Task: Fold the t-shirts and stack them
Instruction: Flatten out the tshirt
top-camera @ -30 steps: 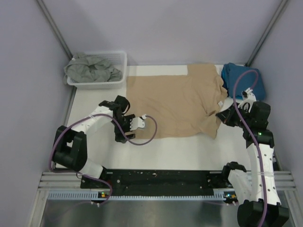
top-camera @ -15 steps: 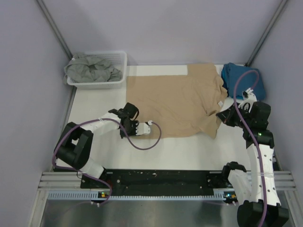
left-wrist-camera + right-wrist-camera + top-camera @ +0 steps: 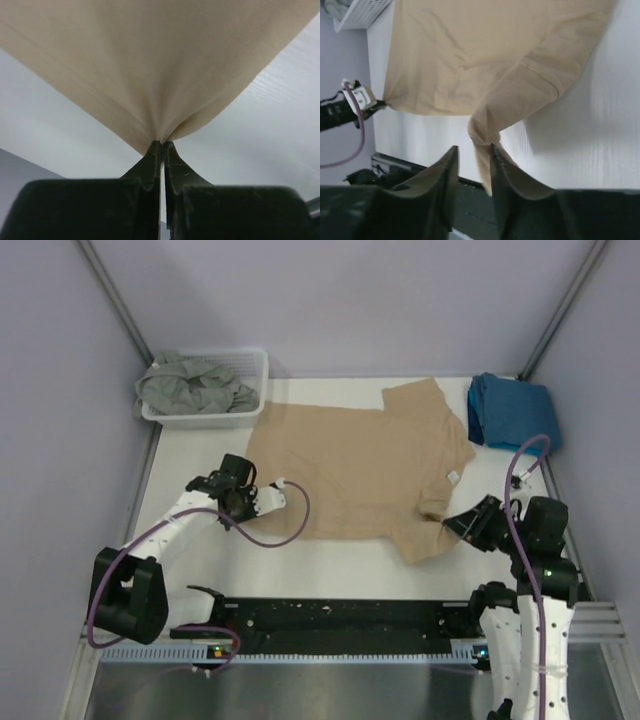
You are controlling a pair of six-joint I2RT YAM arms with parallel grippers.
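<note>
A tan shirt (image 3: pixel 360 465) lies spread on the table (image 3: pixel 330 565), pinched at one corner
Far left, grey-green shirt (image 3: pixel 195 385) heaped in the basket (image 3: pixel 255 365); left claw (image 3: pixel 161 145) clamped on the tan shirt's near-left corner; right claw (image 3: pixel 472 152) slightly parted beside its rumpled near-right corner, holding nothing; teal shirt (image 3: pixel 510 410) far right

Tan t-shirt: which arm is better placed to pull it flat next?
Left. The left gripper is shut on the tan t-shirt's corner; the right gripper's jaws stand slightly parted, its hold doubtful.
</note>
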